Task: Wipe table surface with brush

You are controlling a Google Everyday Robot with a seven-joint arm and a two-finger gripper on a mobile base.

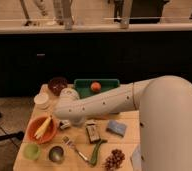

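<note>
Down at the left half of the counter [125,144], the white arm [101,102] reaches in from the right edge, and its jaws hang low over the wood just right of the orange bowl [41,131], close to the counter's middle. I cannot tell whether the jaws are open or closed, and no brush can be made out with any certainty; the arm covers much of the wood around its tip.

At the far edge sits a green tray [109,83] with an orange fruit [95,86] in it, and a dark bowl [57,85] stands just to its left. A white cup [41,100] is near the left edge. The orange bowl holds something yellow. Toward the near left corner stand a green cup [31,150] and a metal cup [56,153]. A fork [77,149] lies beside them, then a green chili pepper, with a brown block [92,132] just behind it. A blue sponge [116,128] lies right of the block, and dark grapes [114,159] sit at the near edge.
</note>
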